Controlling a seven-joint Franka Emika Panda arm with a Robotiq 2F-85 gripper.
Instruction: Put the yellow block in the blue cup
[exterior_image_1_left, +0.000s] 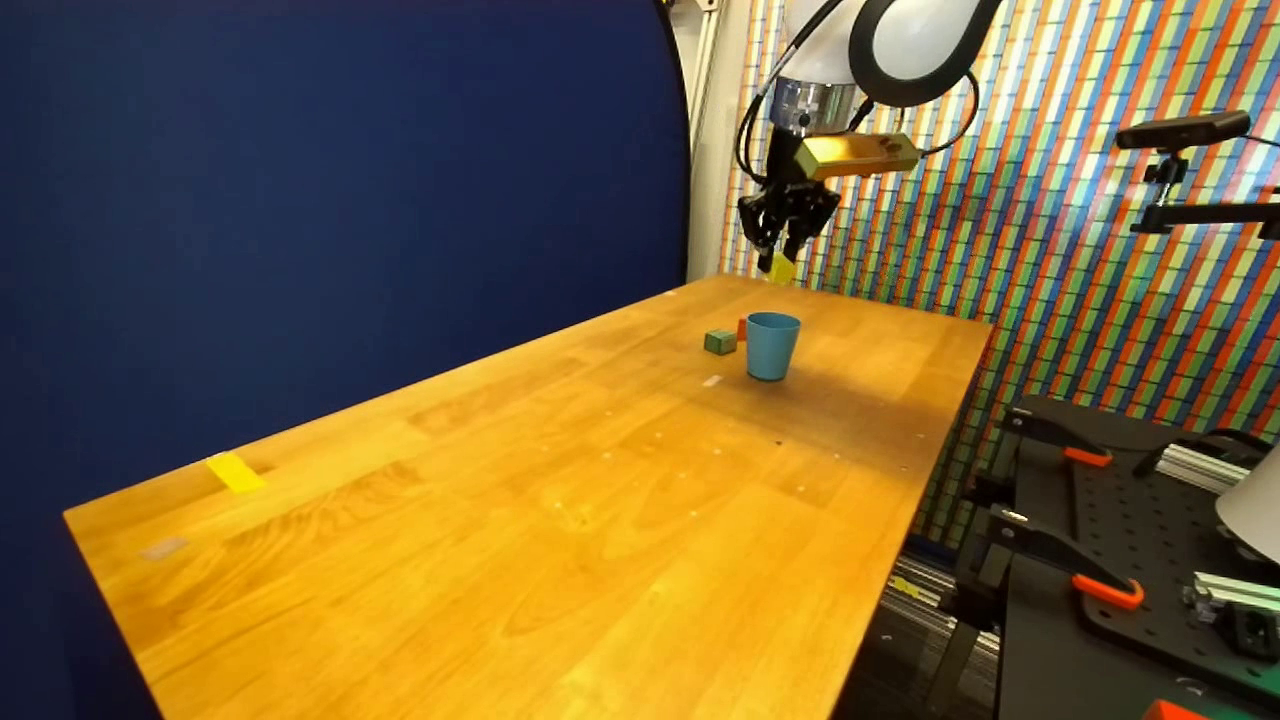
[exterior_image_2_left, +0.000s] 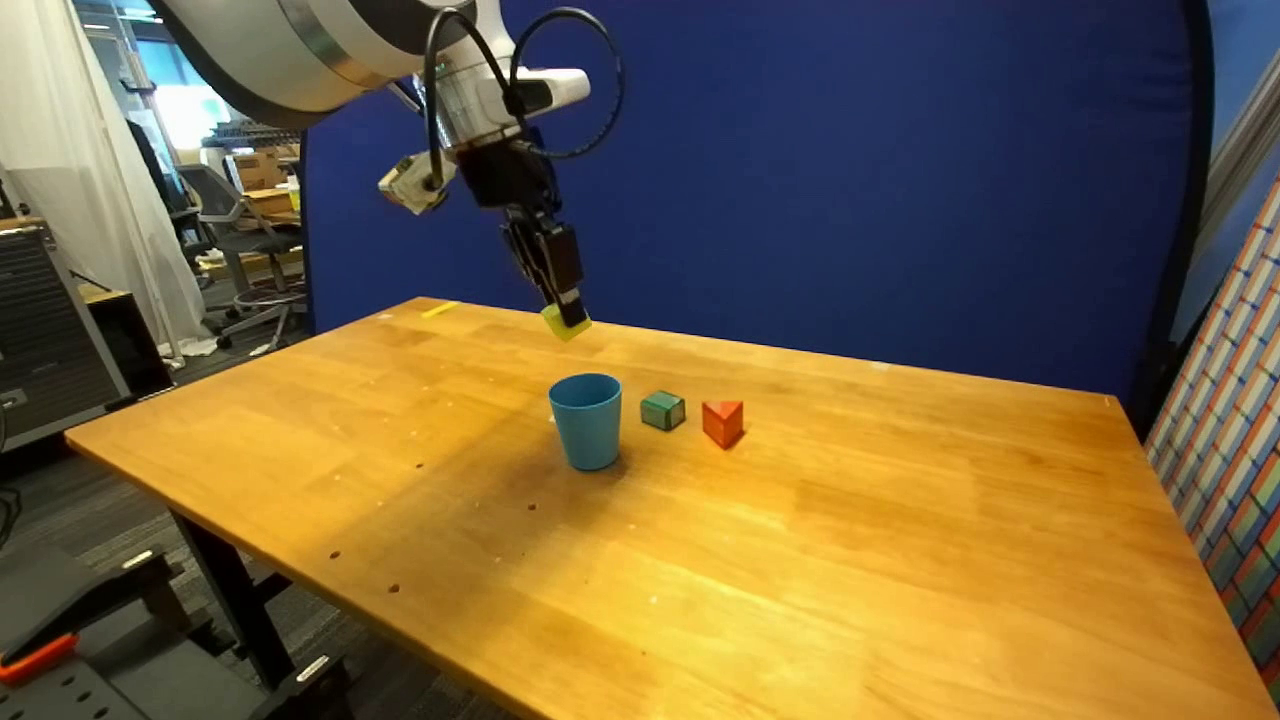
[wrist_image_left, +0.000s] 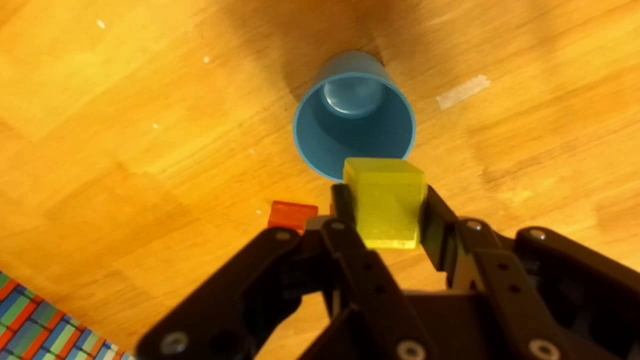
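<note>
The yellow block shows in both exterior views (exterior_image_1_left: 782, 271) (exterior_image_2_left: 555, 323) and in the wrist view (wrist_image_left: 387, 207). My gripper (wrist_image_left: 389, 200) is shut on it, with one finger against each side. The gripper also shows in both exterior views (exterior_image_1_left: 776, 252) (exterior_image_2_left: 570, 308), holding the block in the air above the table. The blue cup stands upright on the table in both exterior views (exterior_image_1_left: 771, 350) (exterior_image_2_left: 590, 432). In the wrist view the cup (wrist_image_left: 312, 140) is open towards me and its inside looks empty. There the block overlaps the cup's near rim, apart from it and higher.
A green block (exterior_image_1_left: 720, 342) (exterior_image_2_left: 662, 411) and a red triangular block (exterior_image_2_left: 722, 423) (wrist_image_left: 291, 214) lie beside the cup on the wooden table (exterior_image_1_left: 560, 560). A flat yellow strip (exterior_image_1_left: 235, 471) lies at the table's edge. A blue screen (exterior_image_2_left: 850, 180) stands behind the table.
</note>
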